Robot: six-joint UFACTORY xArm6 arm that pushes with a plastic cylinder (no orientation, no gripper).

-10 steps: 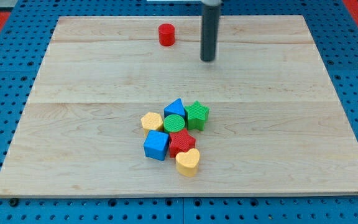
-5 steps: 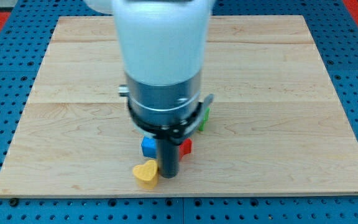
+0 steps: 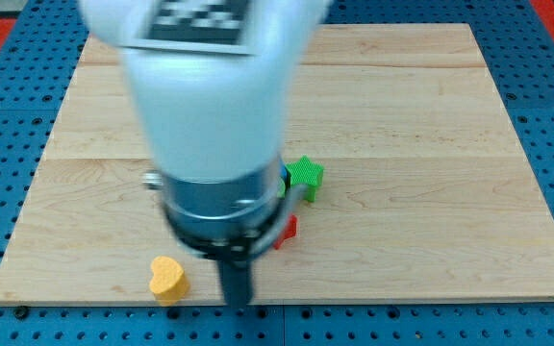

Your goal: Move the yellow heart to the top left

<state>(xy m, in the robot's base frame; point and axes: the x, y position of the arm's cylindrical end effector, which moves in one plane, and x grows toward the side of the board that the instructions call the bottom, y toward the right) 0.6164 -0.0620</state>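
My tip (image 3: 237, 300) sits at the view's bottom edge of the worktop (image 3: 431, 192), low and near the front rim. No fingers on this rig, only the rod, so there is nothing to open or clench; the tip simply rests at sliding height and holds nothing.

Yellow heart (image 3: 167, 277) lies just to the view's left of the tip, apart from it by a small gap, close to the bottom rim and left of centre. It stands alone, free of the other blocks. My reading: the tip is on the heart's right-hand side because a shove from there sends it leftward. For the upward leg toward the top-left corner the tip would need to get beneath the heart, and there is little worktop left below it, so the rim is a risk.

Further out, most of the cluster is hidden behind the arm's white and grey body (image 3: 210, 125). What shows: a green star (image 3: 305, 175) to the view's right of the arm, a sliver of blue block (image 3: 284, 177) touching its left side, and a corner of red block (image 3: 286, 231) lower down. Shapes of those two cannot be made out.

Path to the top left looks open where the arm does not block sight.
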